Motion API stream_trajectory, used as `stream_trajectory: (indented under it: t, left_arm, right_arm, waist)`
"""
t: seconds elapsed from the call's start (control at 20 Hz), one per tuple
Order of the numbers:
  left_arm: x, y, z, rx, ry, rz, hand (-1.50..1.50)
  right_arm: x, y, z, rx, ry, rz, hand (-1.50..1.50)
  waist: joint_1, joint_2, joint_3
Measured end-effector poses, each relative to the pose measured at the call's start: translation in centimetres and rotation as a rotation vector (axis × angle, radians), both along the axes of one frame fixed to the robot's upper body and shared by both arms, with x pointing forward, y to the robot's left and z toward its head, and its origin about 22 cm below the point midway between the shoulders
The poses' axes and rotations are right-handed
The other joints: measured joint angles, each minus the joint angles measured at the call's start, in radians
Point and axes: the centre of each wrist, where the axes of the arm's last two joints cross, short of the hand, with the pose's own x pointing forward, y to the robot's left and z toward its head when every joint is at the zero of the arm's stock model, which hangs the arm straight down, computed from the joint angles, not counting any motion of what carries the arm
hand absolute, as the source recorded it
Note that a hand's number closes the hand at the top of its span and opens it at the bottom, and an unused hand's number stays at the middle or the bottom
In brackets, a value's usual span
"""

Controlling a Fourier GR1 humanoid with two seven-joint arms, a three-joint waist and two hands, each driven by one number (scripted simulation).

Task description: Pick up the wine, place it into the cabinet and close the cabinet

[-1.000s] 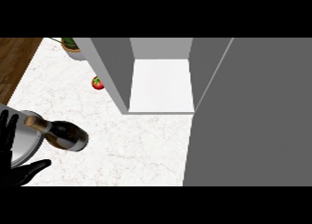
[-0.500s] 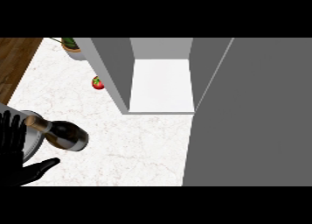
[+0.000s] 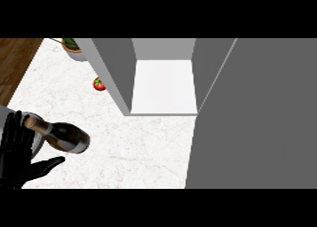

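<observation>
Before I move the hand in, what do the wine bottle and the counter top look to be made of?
The wine bottle looks like dark glass with a glossy finish: a pale sheen runs along its body, and its neck carries a gold-looking foil. The counter top looks like white marble or similar stone, judging by faint reddish veins across a smooth surface. The left hand is open beside the bottle.

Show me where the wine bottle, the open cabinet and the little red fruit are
wine bottle (image 3: 67, 138), head view, on its dark body.
cabinet (image 3: 163, 84), head view, on its white floor inside.
red fruit (image 3: 99, 84), head view, on its red skin, left of the cabinet.
</observation>
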Motion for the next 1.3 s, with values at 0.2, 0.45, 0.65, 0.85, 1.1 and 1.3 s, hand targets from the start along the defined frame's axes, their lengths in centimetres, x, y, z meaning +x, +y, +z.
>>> stream_trajectory:
  t: [0.2,0.45,0.65,0.85,1.1,1.3]
  left_arm:
    - [0.4,-0.8,-1.6,-0.012,-0.011,-0.007,-1.50]
    - [0.8,0.2,-2.9,-0.010,-0.003,-0.009,-1.50]
    - [0.8,-0.4,-4.2,-0.017,0.003,-0.018,-1.50]
    - [1.0,-0.4,-4.8,-0.019,0.012,-0.020,-1.50]
    - [0.8,-0.2,-6.3,-0.015,0.028,-0.024,-1.50]
    - [1.1,-0.3,-6.8,-0.028,0.029,-0.026,-1.50]
  right_arm:
    - [-0.1,-0.1,0.0,0.006,0.009,-0.002,-1.50]
    - [0.0,0.4,0.2,0.017,0.011,0.016,-1.50]
    - [-0.1,0.8,0.2,0.030,0.018,0.033,-1.50]
    - [-0.1,0.8,0.3,0.035,0.022,0.031,-1.50]
    - [0.0,0.4,0.2,0.022,0.010,0.016,-1.50]
    - [0.0,0.2,0.2,0.010,0.005,0.013,-1.50]
  waist:
    - [-0.002,0.000,0.000]
    - [-0.001,0.000,0.000]
    - [-0.001,0.000,0.000]
    - [-0.001,-0.001,0.000]
    - [-0.001,0.000,0.000]
    - [-0.001,0.000,0.000]
